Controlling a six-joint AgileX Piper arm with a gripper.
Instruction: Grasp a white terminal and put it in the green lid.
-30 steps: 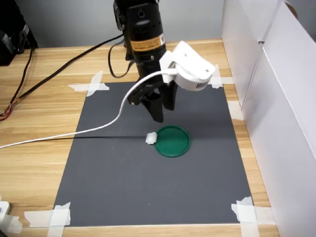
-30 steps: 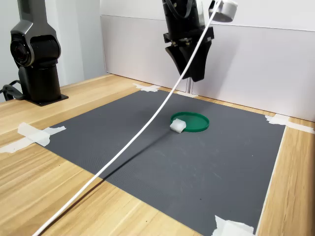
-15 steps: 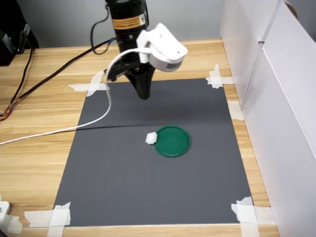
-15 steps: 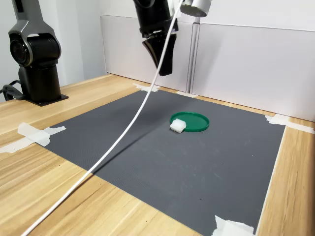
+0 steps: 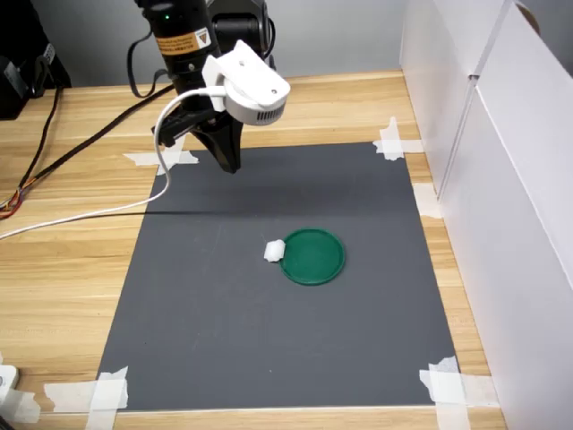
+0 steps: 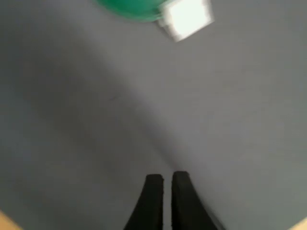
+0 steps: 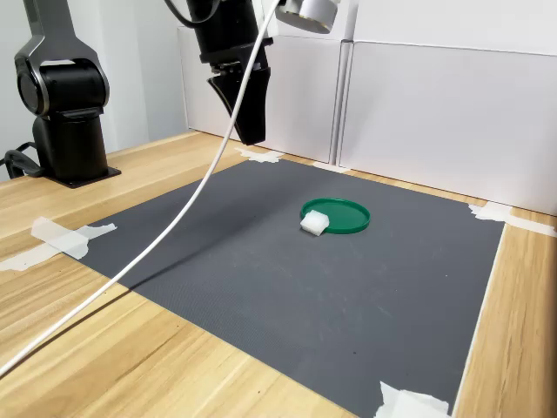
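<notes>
The white terminal (image 5: 274, 251) (image 7: 315, 223) lies on the dark grey mat, touching the edge of the green lid (image 5: 312, 257) (image 7: 341, 214) on the first exterior view's left. The lid lies flat with nothing in its middle. My gripper (image 5: 230, 165) (image 7: 252, 138) hangs above the mat's far left part in the first exterior view, well away from both. In the wrist view the gripper (image 6: 164, 184) has its two black fingers almost together with nothing between them. The blurred terminal (image 6: 187, 17) and lid (image 6: 129, 8) sit at the far edge of that picture.
The grey mat (image 5: 269, 340) is taped to a wooden table at its corners. A white cable (image 5: 81, 224) (image 7: 148, 252) trails from the wrist camera across the mat's left side. White panels (image 5: 501, 179) wall off the first exterior view's right. A black post (image 7: 65, 104) stands on the second exterior view's left.
The arm has swung from above the lid towards the first exterior view's upper left, dragging the white cable along. The terminal and the lid have not moved.
</notes>
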